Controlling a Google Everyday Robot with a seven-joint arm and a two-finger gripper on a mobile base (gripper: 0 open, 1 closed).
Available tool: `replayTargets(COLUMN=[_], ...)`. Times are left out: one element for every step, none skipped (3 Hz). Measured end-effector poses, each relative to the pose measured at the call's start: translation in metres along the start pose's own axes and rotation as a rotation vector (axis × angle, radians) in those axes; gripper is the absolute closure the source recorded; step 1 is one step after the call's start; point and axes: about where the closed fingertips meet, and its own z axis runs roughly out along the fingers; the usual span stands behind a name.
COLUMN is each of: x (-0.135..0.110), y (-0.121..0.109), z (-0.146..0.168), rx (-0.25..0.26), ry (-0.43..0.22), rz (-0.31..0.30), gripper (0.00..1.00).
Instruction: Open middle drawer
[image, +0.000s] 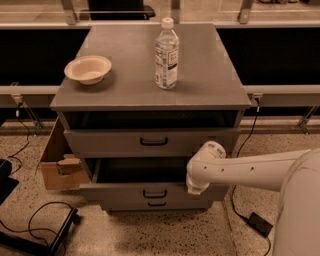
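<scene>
White arm (250, 171), claw (194, 188) at middle drawer (120, 192)

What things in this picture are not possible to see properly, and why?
Camera view:
- End effector, at the right end of the middle drawer front: mostly covered by the arm's white wrist.
- Drawer interior: in dark shadow under the top drawer.
- Lowest drawer: only a strip shows below the middle drawer's front.
- Bottle label: too small to read.
</scene>
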Motion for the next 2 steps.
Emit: replayTargets(x=[0.012,0.017], y=[0.028,0.040], z=[-0.016,-0.024], rx=[-0.012,-0.012], ry=[0.029,0.038], rz=[0.015,0.025], gripper=[0.87,1.00])
